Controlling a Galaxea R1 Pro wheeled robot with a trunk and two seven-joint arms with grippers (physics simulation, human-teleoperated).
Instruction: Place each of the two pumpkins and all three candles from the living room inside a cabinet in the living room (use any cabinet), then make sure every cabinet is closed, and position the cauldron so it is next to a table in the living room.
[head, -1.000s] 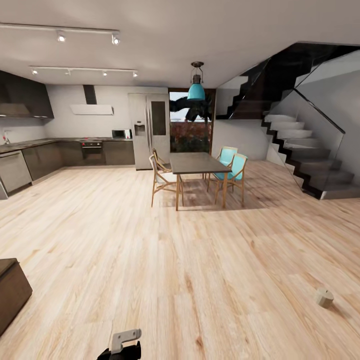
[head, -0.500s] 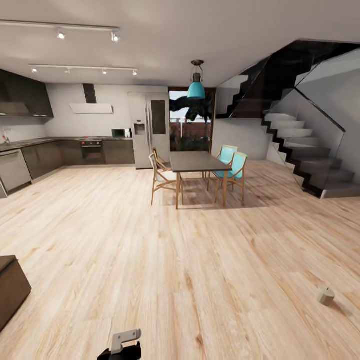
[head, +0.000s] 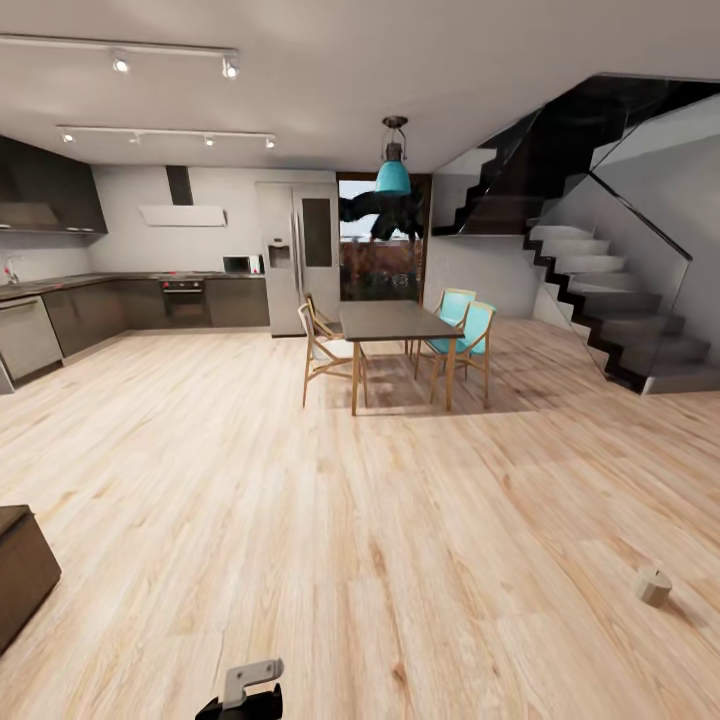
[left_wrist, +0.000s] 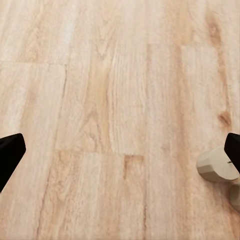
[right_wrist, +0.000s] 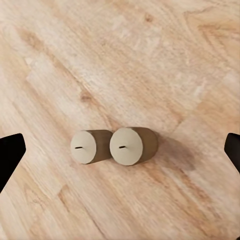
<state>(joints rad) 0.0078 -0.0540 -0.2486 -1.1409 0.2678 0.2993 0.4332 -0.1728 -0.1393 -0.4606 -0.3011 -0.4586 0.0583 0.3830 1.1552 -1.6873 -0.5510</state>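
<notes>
Two beige candles (right_wrist: 112, 146) lie side by side on the plank floor, wick ends up toward the right wrist camera. My right gripper (right_wrist: 121, 152) hangs open above them, its black fingertips (right_wrist: 10, 154) far apart on either side. A third candle (head: 651, 585) rests on the floor at the right of the head view. My left gripper (left_wrist: 121, 154) is open over bare floor, with a pale beige rounded shape (left_wrist: 216, 165) beside one fingertip; I cannot tell what it is. One end of the dark brown cabinet (head: 20, 572) juts in at the lower left. Pumpkins, cauldron and the living room table are out of view.
Wide light wood floor (head: 330, 520) stretches ahead. A dining table (head: 395, 325) with chairs stands in the middle distance, grey kitchen units (head: 90, 315) and a fridge (head: 298, 260) at the back left, a dark staircase (head: 610, 300) at the right. A grey bracket of my arm (head: 248, 682) shows at the bottom.
The whole head picture has shifted slightly, so the camera has moved a little; the candle and the cabinet end sit slightly differently in it. Nothing else has changed.
</notes>
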